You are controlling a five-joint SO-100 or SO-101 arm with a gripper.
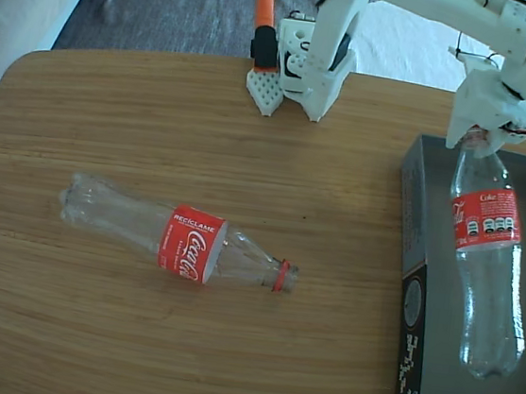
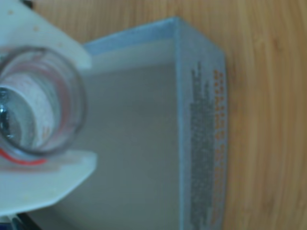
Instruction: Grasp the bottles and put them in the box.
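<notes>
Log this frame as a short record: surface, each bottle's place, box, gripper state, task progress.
surface: wooden table
bottle in box: lying along the box, neck at the far end, inside the gripper
bottle on table: on its side, left of the box, untouched
box: at the table's right edge in the fixed view
gripper: fingers either side of the neck
progress: one bottle boxed, one left
</notes>
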